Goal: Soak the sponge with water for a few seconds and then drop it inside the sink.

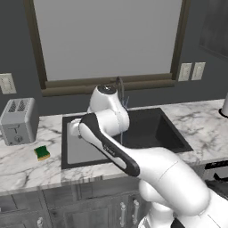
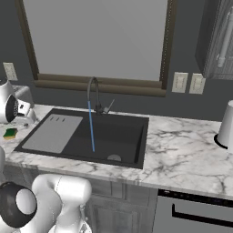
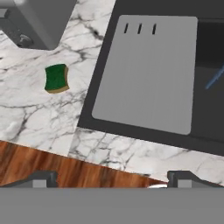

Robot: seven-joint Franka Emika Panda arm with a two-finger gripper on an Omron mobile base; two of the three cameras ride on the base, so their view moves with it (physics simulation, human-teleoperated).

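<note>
Gripper (image 3: 112, 178) jaws wide apart, holding nothing, above the counter's front edge.

Fingertips (image 3: 41, 178) flank the marble counter (image 3: 113, 151) in front of the sink (image 2: 142, 136). Sink contents: grey drainboard (image 3: 148, 72) on the toaster side; water (image 2: 91, 127) falling in a thin blue stream from the faucet (image 2: 92, 91) into the dark basin, landing short of the drain (image 2: 113, 157). Sponge (image 3: 56, 78) lies flat on the counter, green face up, between sink and toaster (image 1: 18, 120), touching neither; nearly square from above, long axis unclear.
</note>
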